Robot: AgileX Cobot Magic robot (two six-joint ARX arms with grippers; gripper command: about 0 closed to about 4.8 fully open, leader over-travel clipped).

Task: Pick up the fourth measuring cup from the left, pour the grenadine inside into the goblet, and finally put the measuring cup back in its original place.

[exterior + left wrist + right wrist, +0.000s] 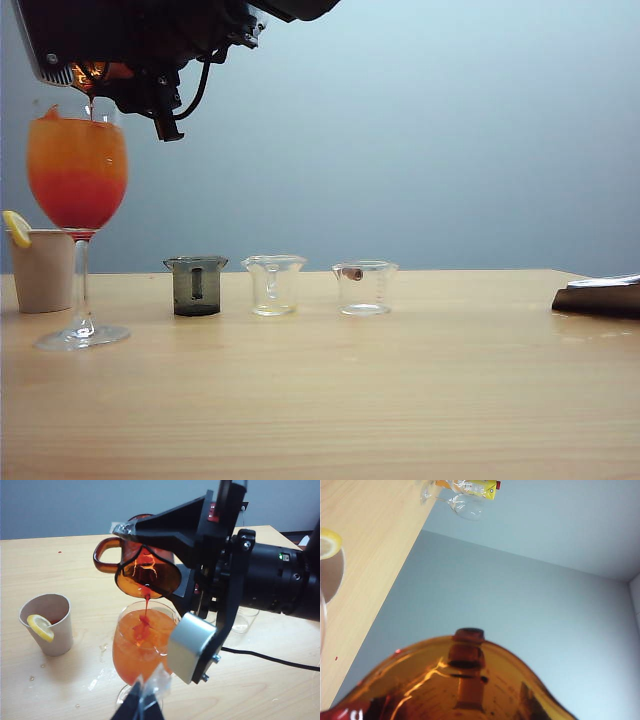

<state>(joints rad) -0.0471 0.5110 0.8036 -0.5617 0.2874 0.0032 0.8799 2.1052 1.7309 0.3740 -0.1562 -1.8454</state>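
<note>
Right pincer [150, 555] grasps amber cup [145, 567], tipped above goblet [142, 640]; grenadine [146, 596] streams from lip into goblet below. Left pincer [137, 707] raised near goblet, state unclear.

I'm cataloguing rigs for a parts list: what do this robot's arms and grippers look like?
The right gripper has matte black, wedge-shaped fingers on a black cylindrical arm with a small green light, a silver-grey box mounted beside the wrist and a black cable trailing off. Of the left gripper, only black fingertips show, wrapped in clear film.
</note>
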